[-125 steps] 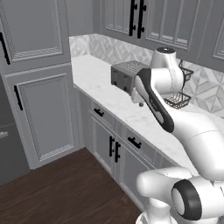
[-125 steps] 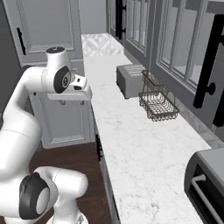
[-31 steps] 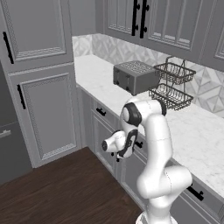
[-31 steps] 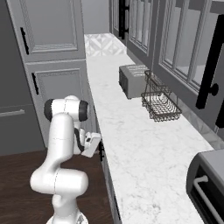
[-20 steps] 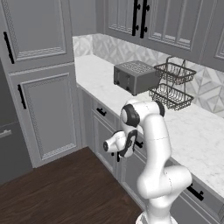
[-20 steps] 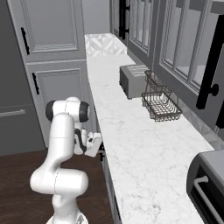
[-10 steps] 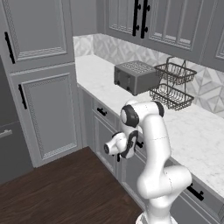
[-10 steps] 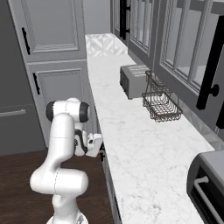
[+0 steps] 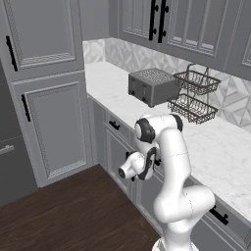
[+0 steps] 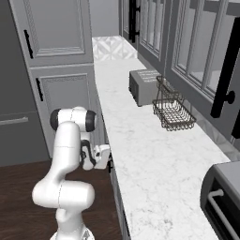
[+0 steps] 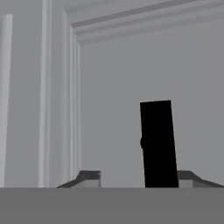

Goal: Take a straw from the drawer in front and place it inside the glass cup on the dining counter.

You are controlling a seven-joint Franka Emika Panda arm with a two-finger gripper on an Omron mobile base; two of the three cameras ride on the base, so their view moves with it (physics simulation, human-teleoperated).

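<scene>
The arm was folded low in front of the grey base cabinets, with the gripper (image 9: 131, 166) pressed close against the drawer (image 9: 159, 169) front just below the edge of the marble tabletop (image 9: 215, 152). In the right base view the gripper (image 10: 104, 157) sat at the same cabinet face, directly under the tabletop's (image 10: 154, 154) lip. In the hand view the drawer's panelled front (image 11: 118, 87) lay very close to the camera, and its black bar handle (image 11: 158, 144) stood between the two fingertips (image 11: 89, 177), nearer the right one. The jaws were partly open on either side of the handle; whether they pressed on it could not be told. The drawer was closed.

On the tabletop a silver toaster (image 9: 151, 87) stood near the tiled wall, with a two-tier black wire basket (image 9: 193, 95) just beside it. In the right base view the toaster (image 10: 144, 86) and basket (image 10: 172, 110) stood in the same order, and a dark appliance (image 10: 222, 201) sat at the near right corner.
</scene>
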